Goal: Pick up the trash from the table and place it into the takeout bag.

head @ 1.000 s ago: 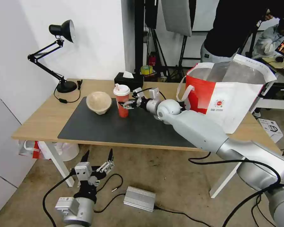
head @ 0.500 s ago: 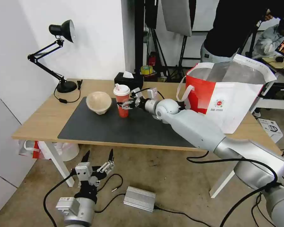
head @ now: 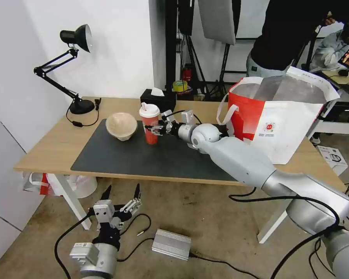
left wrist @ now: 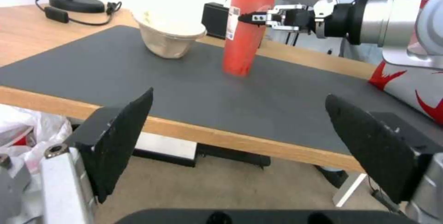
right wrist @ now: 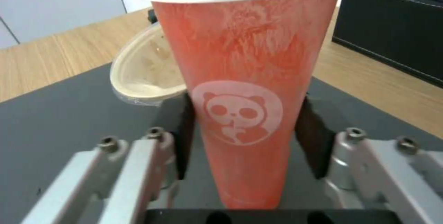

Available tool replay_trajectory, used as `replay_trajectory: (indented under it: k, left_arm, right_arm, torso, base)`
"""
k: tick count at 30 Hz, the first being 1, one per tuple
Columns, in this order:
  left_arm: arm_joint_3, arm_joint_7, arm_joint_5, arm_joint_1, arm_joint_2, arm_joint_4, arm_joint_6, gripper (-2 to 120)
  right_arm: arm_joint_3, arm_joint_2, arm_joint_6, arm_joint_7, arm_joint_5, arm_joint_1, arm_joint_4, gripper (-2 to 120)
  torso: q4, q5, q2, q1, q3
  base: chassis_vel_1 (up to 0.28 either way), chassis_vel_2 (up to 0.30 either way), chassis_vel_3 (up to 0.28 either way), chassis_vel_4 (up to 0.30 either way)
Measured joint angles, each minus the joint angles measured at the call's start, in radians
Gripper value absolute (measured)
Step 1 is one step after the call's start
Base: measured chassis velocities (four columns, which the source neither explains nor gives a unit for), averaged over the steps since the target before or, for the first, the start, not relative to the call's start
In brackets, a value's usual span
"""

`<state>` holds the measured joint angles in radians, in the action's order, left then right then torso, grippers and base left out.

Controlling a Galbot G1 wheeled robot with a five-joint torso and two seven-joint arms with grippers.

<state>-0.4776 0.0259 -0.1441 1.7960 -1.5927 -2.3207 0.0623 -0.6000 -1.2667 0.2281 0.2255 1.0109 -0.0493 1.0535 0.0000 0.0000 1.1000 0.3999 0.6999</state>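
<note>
On the dark mat point(head: 143, 157) of the table point(head: 46, 151) a tall red cup point(head: 150, 126) with a white lid stands upright. My right gripper point(head: 153, 129) reaches in from the right and is closing on the cup's middle; the right wrist view shows the black pads point(right wrist: 187, 130) against both sides of the cup point(right wrist: 240, 78). A beige pulp bowl point(head: 121, 126) sits just left of the cup. The white-and-red takeout bag point(head: 283, 120) stands open at the table's right end. My left gripper point(head: 120, 197) hangs open in front of the table, a little above table height.
A black tissue box point(head: 158, 99) stands behind the cup and a black desk lamp point(head: 75, 69) at the back left corner. A person stands behind the bag. A plastic bag point(head: 38, 182) lies under the table and a silver box point(head: 171, 244) on the floor.
My right gripper has closed partway around the cup. The cup, bowl and left arm have stayed put.
</note>
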Motion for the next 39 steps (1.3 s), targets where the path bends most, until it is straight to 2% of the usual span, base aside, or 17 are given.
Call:
replay_trajectory:
  k: [2, 3, 6, 8, 10, 14, 39]
  left_arm:
    - [0.003, 0.0, 0.001, -0.002, 0.0, 0.003, 0.0, 100]
    - [0.003, 0.0, 0.001, -0.002, 0.0, 0.003, 0.0, 100]
    - [0.005, 0.0, 0.002, -0.003, 0.0, 0.005, -0.001, 100]
    - [0.005, 0.0, 0.002, -0.003, 0.0, 0.005, -0.001, 100]
    - [0.005, 0.0, 0.002, -0.004, 0.0, 0.006, -0.001, 100]
    - [0.007, -0.001, 0.002, -0.006, 0.0, 0.007, -0.001, 100]
    - [0.005, -0.003, 0.005, 0.0, 0.0, 0.002, -0.008, 100]
  right_arm:
    - [0.0, 0.005, -0.005, 0.001, 0.0, -0.006, 0.002, 33]
    - [0.0, 0.005, -0.005, 0.001, 0.0, -0.006, 0.002, 33]
    - [0.0, 0.012, -0.014, 0.002, -0.001, -0.013, 0.004, 22]
    - [0.0, 0.013, -0.015, 0.002, -0.001, -0.014, 0.005, 19]
    - [0.0, 0.019, -0.017, 0.002, -0.003, -0.018, 0.007, 11]
    - [0.0, 0.024, -0.018, 0.002, -0.004, -0.018, 0.014, 3]
    - [0.04, 0.097, -0.017, -0.033, 0.024, -0.012, 0.145, 2]
  torso:
    - [0.0001, 0.0, 0.0, 0.0, 0.0]
    - [0.0001, 0.0, 0.0, 0.0, 0.0]
    - [0.0001, 0.0, 0.0, 0.0, 0.0]
    - [0.0001, 0.0001, 0.0, 0.0, 0.0]
    - [0.0001, 0.0001, 0.0, 0.0, 0.0]
    - [0.0002, 0.0001, 0.0, 0.0, 0.0]
    - [0.0, 0.0, 0.0, 0.0, 0.0]
  base:
    - [0.0, 0.0, 0.0, 0.0]
    - [0.0, 0.0, 0.0, 0.0]
    - [0.0, 0.0, 0.0, 0.0]
    - [0.0, 0.0, 0.0, 0.0]
    - [0.0, 0.0, 0.0, 0.0]
    - [0.0, 0.0, 0.0, 0.0]
    - [0.0, 0.0, 0.0, 0.0]
